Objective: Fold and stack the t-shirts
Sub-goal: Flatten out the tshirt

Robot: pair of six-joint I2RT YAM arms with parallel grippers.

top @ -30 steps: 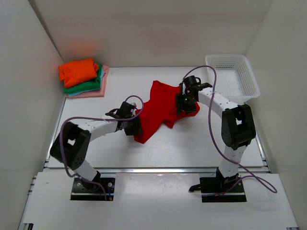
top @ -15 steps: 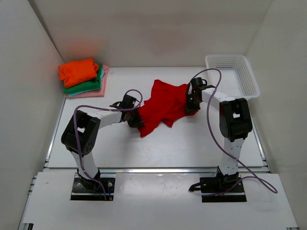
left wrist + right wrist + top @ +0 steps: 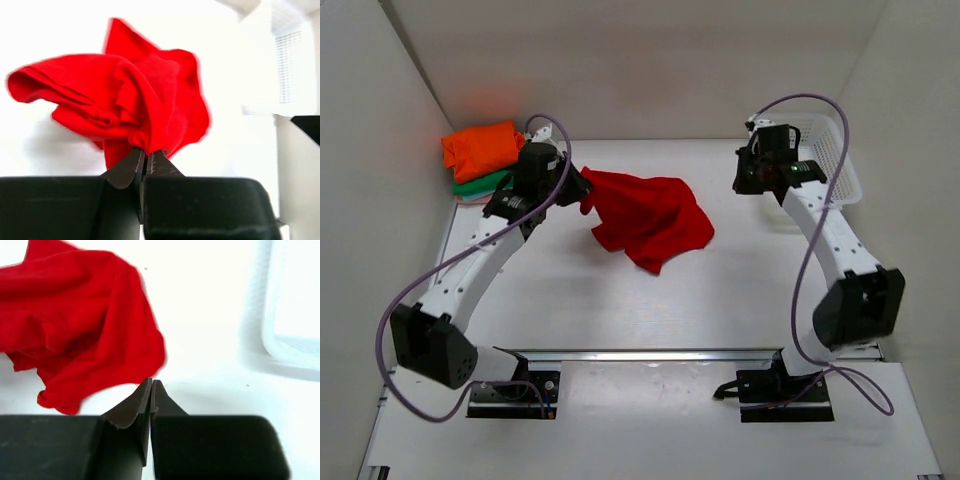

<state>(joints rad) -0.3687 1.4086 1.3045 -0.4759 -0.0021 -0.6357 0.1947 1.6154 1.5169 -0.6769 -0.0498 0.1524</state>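
The large red t-shirt (image 3: 652,217) hangs crumpled over the middle of the table, and my left gripper (image 3: 584,197) is shut on its left edge. In the left wrist view a bunch of red t-shirt (image 3: 140,95) is pinched between the closed tips of the left gripper (image 3: 147,152). My right gripper (image 3: 742,182) is raised to the right of the shirt, apart from it. Its jaws are shut with nothing between them, as the right gripper (image 3: 151,384) shows above bare table beside the red t-shirt (image 3: 80,325). Folded orange (image 3: 480,147) and green (image 3: 478,184) t-shirts are stacked at the back left; the pink one is mostly hidden.
A white mesh basket (image 3: 828,150) stands at the back right, just behind the right wrist; the basket's rim (image 3: 280,347) shows in the right wrist view. White walls enclose the table on the left, back and right. The left arm reaches across the front of the folded stack.
Both grippers have shut. The left one lifted and carried the shirt's edge toward the back left, dragging the shirt along. The right one came away empty and moved back right toward the basket.
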